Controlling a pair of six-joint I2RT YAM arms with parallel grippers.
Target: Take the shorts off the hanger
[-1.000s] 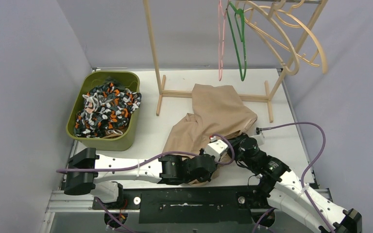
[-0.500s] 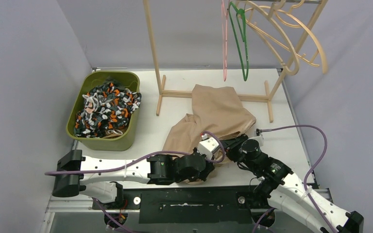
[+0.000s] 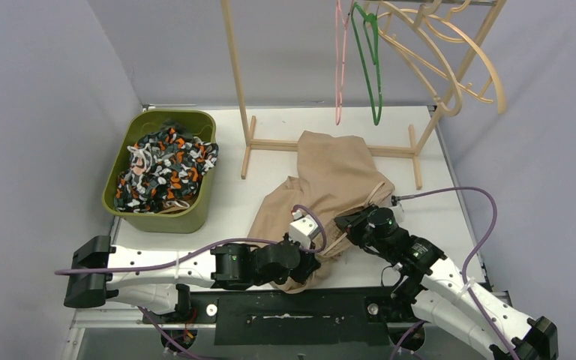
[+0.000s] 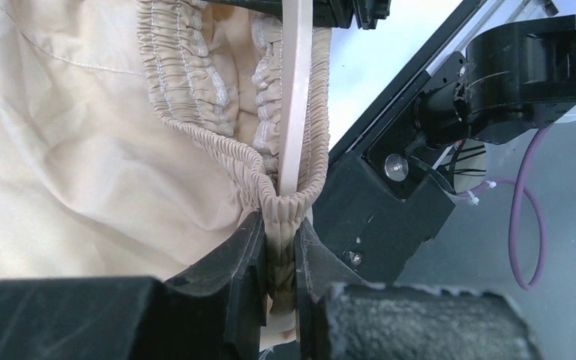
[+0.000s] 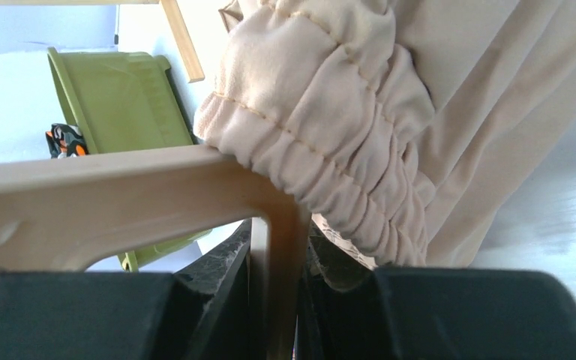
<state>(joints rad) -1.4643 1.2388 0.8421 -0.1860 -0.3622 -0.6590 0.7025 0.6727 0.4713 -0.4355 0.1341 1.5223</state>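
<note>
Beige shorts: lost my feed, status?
Left gripper shut on shorts waistband. Right gripper shut on hanger. Hanger inside waistband, not yet out. Nothing blocking.

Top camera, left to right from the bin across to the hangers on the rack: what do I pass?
Green bin holding camouflage shorts → rack's left upright → pink hanger → green hanger → wooden hangers. The beige shorts span the middle, so they are left out.
</note>
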